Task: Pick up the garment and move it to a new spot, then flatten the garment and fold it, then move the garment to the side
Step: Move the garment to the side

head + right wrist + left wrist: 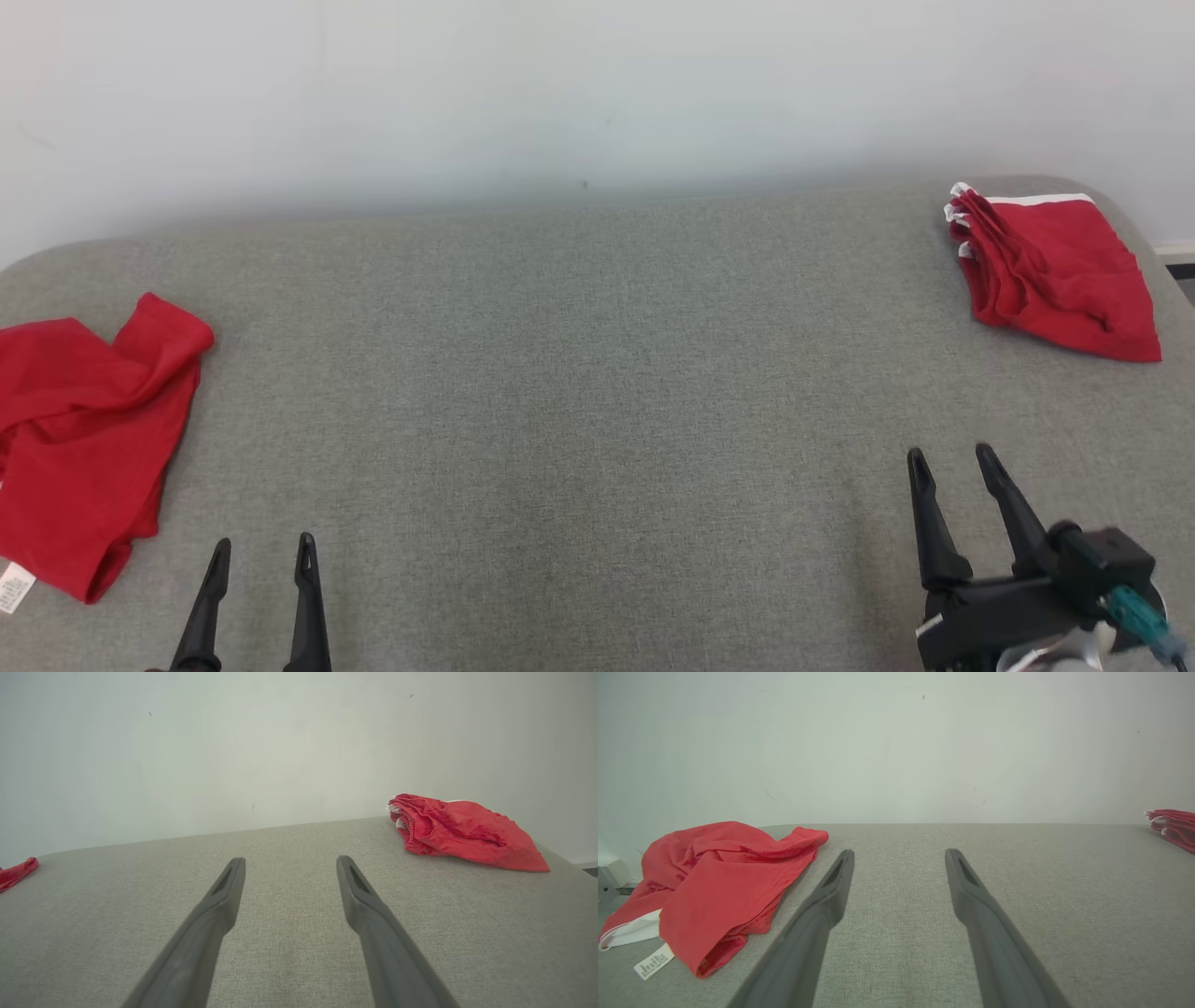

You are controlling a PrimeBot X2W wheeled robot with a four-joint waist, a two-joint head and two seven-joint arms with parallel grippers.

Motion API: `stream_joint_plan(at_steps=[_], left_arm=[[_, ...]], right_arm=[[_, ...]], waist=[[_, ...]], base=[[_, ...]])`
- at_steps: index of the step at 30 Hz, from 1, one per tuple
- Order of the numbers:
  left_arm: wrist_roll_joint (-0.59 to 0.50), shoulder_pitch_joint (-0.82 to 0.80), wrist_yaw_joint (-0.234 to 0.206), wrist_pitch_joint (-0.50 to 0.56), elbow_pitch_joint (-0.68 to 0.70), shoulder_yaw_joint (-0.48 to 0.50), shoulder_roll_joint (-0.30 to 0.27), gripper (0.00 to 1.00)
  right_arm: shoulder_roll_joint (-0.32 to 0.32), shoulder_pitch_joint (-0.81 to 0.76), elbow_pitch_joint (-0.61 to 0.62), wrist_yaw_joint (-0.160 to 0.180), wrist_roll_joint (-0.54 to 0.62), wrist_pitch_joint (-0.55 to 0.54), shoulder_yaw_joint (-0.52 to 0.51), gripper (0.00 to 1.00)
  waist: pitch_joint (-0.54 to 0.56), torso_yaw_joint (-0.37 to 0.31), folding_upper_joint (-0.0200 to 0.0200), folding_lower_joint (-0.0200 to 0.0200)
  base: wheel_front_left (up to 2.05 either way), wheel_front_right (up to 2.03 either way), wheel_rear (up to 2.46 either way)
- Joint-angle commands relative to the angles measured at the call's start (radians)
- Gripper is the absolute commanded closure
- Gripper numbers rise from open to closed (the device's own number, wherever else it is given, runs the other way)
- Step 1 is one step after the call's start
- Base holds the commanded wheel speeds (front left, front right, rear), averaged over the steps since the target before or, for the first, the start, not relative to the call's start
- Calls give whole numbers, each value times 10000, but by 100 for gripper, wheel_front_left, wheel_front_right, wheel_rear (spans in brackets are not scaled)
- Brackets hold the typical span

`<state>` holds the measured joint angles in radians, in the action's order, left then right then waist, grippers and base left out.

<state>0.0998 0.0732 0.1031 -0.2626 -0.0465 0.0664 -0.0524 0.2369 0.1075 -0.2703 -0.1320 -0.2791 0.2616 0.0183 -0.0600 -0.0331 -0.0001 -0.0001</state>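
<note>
As we judge it, we are at the very beginning of the work on this piece. The crumpled red garment (89, 439) lies at the left edge of the grey padded surface (579, 373). It is bunched and wrinkled, with a white label (13, 588) showing at its near corner, and no part of it is lifted, flattened or folded. Our left gripper (263, 541) is near it, a little to its right, with the two fingers spread apart and nothing between them. Our right gripper (951, 453) is well apart from it, on the right side, and its fingers are also spread and empty. At the far right corner of the surface lies a folded red pile (1055, 271) with white trim. It looks to us like a piece already finished and put aside, though we cannot be sure of this. So every step is left to do: pick the garment up, bring it toward the middle, spread it flat, fold it, and move it to the side.
</note>
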Motion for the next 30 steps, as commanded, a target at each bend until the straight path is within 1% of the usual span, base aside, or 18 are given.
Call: stream_joint_plan(at_steps=[1,5,13,17,20,30], left_arm=[[42,84,6,-32,-24,12,13,0],[21,60,-30,-32,-171,-9,19,0],[-153,-114,24,-32,-523,-63,20,0],[-288,-174,-29,-32,-735,-32,17,0],[-336,-240,-14,-32,-852,17,-16,0],[-359,-274,23,-32,-1018,77,-44,0]], right_arm=[[-113,-157,68,28,-52,45,-80,0],[-480,-645,443,28,256,44,-338,0],[-876,-1248,874,28,622,45,-619,0],[-1073,-1495,974,28,665,45,-883,0],[-1218,-1621,976,28,755,45,-827,0],[-1422,-1821,980,28,888,46,-752,0]], waist=[[51,38,1,1],[133,118,1,1],[298,249,1,1],[363,358,1,1],[382,415,1,1],[496,471,1,1]], base=[[0,0,0],[0,0,0],[0,0,0],[0,0,0],[0,0,0],[0,0,0]])
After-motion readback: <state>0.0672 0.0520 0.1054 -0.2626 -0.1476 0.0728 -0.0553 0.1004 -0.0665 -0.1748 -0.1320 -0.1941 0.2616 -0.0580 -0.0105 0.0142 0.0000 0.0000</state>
